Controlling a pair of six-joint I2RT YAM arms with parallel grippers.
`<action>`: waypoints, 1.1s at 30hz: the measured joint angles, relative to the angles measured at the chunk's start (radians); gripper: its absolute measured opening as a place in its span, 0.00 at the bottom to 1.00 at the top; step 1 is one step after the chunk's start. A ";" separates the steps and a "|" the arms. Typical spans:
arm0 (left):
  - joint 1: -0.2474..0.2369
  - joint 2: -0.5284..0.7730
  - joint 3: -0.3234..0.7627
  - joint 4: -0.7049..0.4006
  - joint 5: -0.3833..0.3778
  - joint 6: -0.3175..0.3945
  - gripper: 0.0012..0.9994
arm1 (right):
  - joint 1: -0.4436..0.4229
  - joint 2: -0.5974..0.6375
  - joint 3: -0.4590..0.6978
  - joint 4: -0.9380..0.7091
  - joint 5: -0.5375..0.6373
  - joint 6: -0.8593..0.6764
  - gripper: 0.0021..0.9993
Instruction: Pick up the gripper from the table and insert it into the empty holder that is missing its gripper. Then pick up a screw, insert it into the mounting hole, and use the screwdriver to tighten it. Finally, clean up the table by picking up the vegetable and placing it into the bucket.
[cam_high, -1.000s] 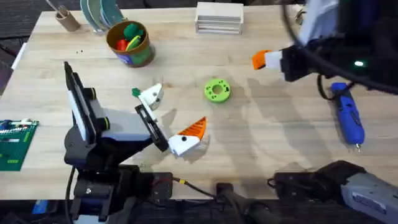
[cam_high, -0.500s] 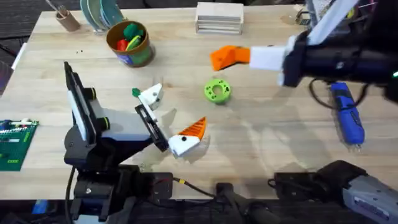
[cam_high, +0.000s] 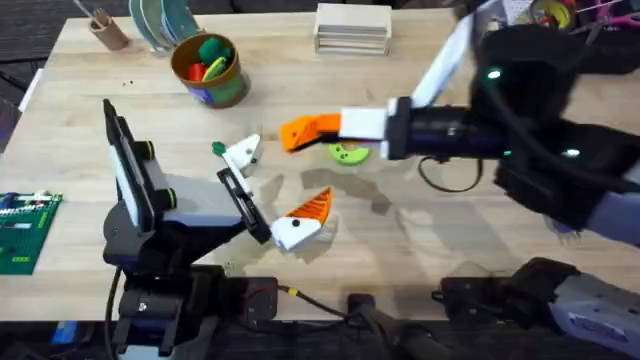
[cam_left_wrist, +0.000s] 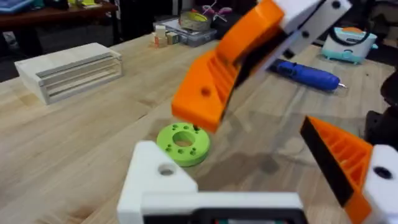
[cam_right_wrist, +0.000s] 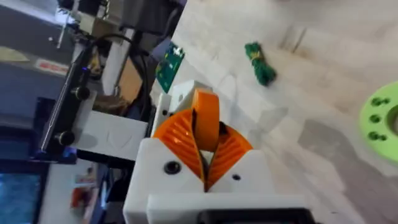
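The gripper (cam_right_wrist: 205, 118) is pinched between the pads of the right tool (cam_high: 300, 132) and held above the surface (cam_high: 420, 230), not yet seated. Near it, at about eight o'clock, the bare holder (cam_high: 243, 153) of the spread left tool (cam_high: 280, 180) is presented. The screw step is judged undone; the screwdriver (cam_left_wrist: 308, 73) lies on the surface. The vegetable (cam_high: 218, 149) lies at the holder's nine o'clock, outside the bucket (cam_high: 225, 92).

The vegetable (cam_high: 218, 149) lies on the table (cam_high: 420, 250) just left of the holder (cam_high: 243, 153), before the bucket (cam_high: 209, 71).
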 joint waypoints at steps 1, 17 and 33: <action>0.000 0.000 0.000 0.000 0.000 0.000 0.99 | 0.011 0.023 0.000 0.017 -0.011 0.025 0.02; 0.000 0.000 0.000 0.000 -0.002 0.004 0.99 | 0.027 0.262 -0.002 0.307 -0.206 0.230 0.01; 0.005 0.000 0.000 0.000 -0.021 -0.006 0.99 | 0.017 0.387 -0.011 0.466 -0.279 0.312 0.01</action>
